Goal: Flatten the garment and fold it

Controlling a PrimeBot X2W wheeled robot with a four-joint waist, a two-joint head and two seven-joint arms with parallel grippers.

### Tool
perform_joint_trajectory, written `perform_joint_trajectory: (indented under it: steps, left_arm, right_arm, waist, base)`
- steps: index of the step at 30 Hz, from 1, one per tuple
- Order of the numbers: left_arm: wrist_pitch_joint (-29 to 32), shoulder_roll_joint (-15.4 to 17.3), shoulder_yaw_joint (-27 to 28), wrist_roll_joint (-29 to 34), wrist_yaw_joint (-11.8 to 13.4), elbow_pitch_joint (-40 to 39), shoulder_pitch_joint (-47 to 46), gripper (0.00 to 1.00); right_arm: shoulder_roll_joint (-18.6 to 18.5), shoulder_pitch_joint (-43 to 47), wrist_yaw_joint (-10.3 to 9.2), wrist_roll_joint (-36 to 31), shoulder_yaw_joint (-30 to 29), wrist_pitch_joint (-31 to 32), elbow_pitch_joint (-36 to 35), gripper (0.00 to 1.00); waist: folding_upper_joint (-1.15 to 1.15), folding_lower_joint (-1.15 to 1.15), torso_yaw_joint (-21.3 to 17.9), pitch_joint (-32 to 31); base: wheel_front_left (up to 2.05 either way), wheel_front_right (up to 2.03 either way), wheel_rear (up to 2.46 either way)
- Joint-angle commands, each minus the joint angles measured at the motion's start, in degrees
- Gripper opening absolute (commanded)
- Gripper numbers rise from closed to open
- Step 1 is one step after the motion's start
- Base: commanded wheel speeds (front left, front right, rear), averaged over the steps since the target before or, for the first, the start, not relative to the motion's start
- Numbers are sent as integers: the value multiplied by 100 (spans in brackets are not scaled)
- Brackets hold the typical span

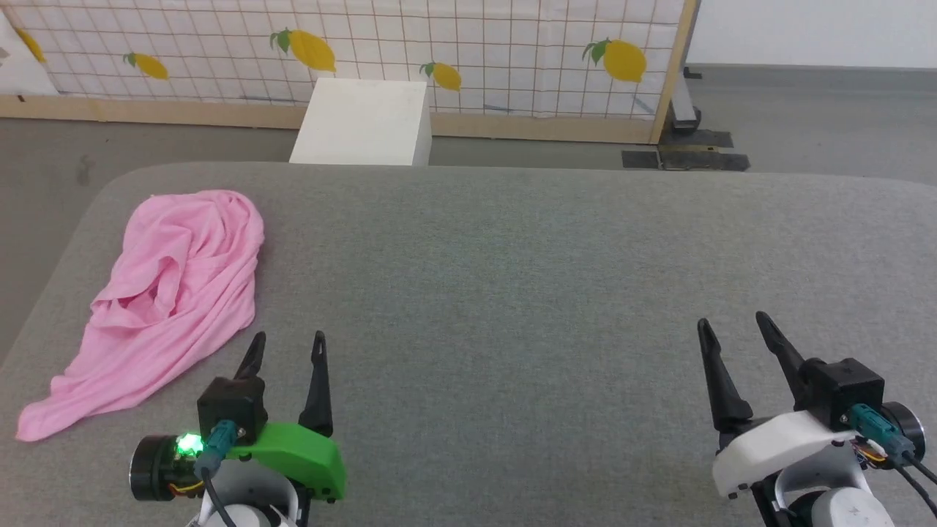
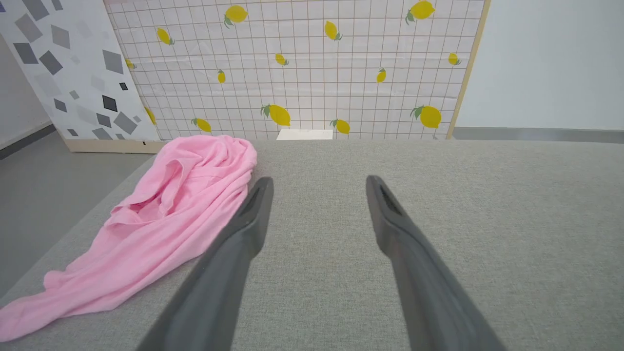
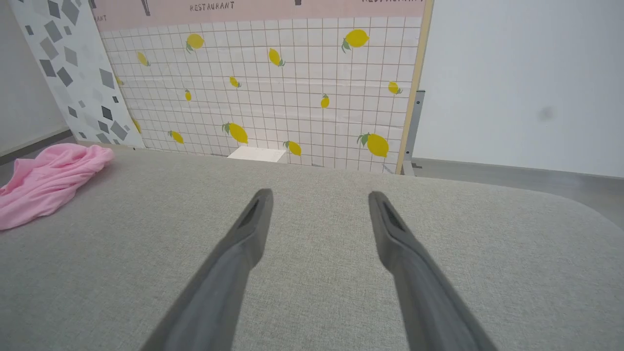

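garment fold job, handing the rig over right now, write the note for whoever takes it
Left gripper: open, empty, close beside the garment's near right edge.
Right gripper: open, empty, far off at the right side of the grey surface.
Garment: a crumpled pink heap at the surface's left side, one end trailing toward the near left edge.
Done: nothing; not flattened, not folded.
Left: grasp it, spread it flat, then fold.

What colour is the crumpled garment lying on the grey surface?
Light pink, plain; the garment shows best in the head view.
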Motion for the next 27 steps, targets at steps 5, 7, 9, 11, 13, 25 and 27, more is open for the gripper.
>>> perform_joint_trajectory:
  steps: [5,7,9,11,13,25,27]
  left_arm:
    - [-102,-8,-23,-76,56,54,-11,100]
    - [-126,-9,-27,-89,66,68,-8,100]
    - [-149,-9,-32,-106,77,82,-5,100]
    - [-173,-10,-37,-123,90,96,0,100]
    - [-196,-10,-43,-137,102,111,8,100]
    - [-337,-13,-86,-223,165,173,30,100]
    - [-360,-14,-93,-235,177,182,34,100]
  right_arm:
    - [1,122,-2,131,-19,-107,89,100]
    - [1,128,-2,154,-18,-131,119,100]
    - [2,133,-3,176,-20,-154,149,100]
    - [2,138,-3,201,-16,-178,179,100]
    - [2,142,-3,226,-13,-202,209,100]
    - [2,156,-4,367,4,-343,384,100]
    - [2,160,-4,390,5,-367,411,100]
  waist:
    - [0,0,174,8]
    - [0,0,236,9]
    - [0,0,302,10]
    - [0,0,367,11]
    - [0,0,433,12]
    - [0,0,837,45]
    - [0,0,903,52]
  base:
    - [0,0,0]
    - [0,0,0]
    - [0,0,0]
    - [0,0,0]
    - [0,0,0]
    - [0,0,0]
    - [0,0,0]
